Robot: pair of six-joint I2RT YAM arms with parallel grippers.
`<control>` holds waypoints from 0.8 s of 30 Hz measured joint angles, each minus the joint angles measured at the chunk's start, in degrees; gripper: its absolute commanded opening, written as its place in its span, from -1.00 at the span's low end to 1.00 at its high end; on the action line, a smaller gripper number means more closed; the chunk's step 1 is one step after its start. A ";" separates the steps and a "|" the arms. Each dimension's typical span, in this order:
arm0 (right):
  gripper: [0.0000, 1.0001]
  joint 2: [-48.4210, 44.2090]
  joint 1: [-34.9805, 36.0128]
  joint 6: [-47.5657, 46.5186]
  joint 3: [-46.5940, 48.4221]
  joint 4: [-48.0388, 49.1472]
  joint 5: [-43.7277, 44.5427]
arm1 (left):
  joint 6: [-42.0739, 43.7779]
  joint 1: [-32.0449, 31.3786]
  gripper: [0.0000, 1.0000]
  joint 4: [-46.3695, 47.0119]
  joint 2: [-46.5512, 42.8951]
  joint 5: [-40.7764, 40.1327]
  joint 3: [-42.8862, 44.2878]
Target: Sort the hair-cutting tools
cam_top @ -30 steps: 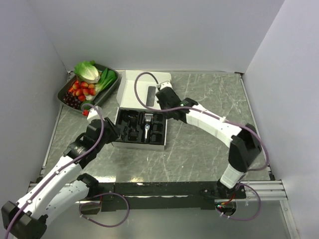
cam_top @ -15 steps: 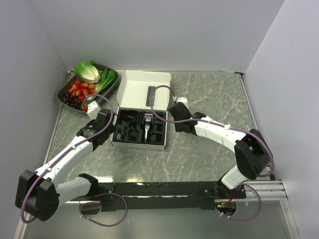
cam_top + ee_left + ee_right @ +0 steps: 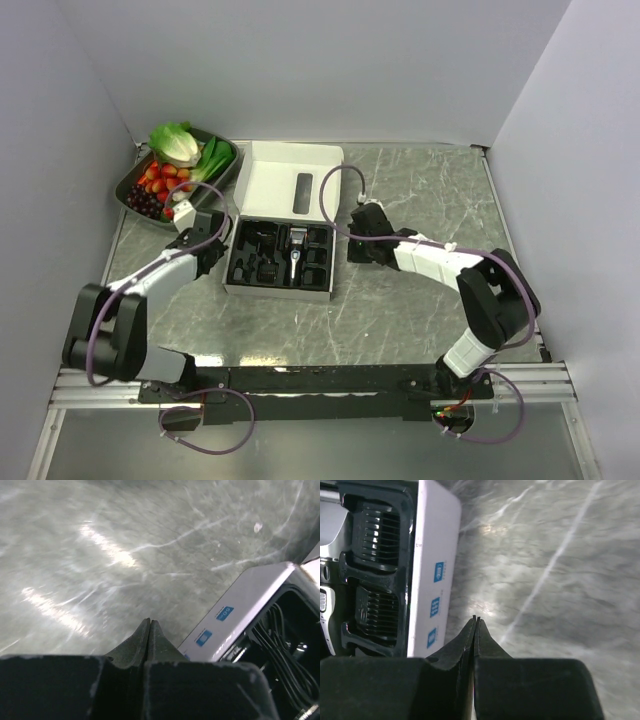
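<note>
**Everything slotted, nothing in hand**

From above, we see the white box (image 3: pixel 278 292) open on the table (image 3: pixel 430 190), its lid (image 3: pixel 270 185) folded back. The hair clipper (image 3: pixel 297 255) lies in the middle slot of the black insert, with small black attachments in the slots around it. The left gripper (image 3: pixel 213 243) sits just beside the box's left wall and the right gripper (image 3: pixel 353 240) just beside its right wall. We judge that they flank it because the sorting is nearly finished. The tray of vegetables (image 3: pixel 232 158) stands off to the far left.

On the left wrist, our fingers are pressed together on nothing, low over bare stone. A black cord (image 3: pixel 280 640) lies coiled in the nearest compartment.

On the right wrist, the tips meet, empty too. Two comb guards (image 3: pixel 380 532) sit in moulded recesses that keep them from sliding.
</note>
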 measured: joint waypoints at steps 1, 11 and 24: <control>-1.00 0.63 -0.02 0.28 -0.37 1.25 -1.22 | 0.63 0.28 -0.98 1.66 1.57 0.81 -0.09; -1.00 5.51 -0.02 1.75 -2.43 7.23 -9.49 | 5.57 3.34 -0.98 14.16 10.69 14.32 -1.22; -1.00 5.11 -2.14 -3.17 -3.96 7.45 -6.88 | 7.76 -0.22 -0.98 20.83 11.17 25.92 -2.49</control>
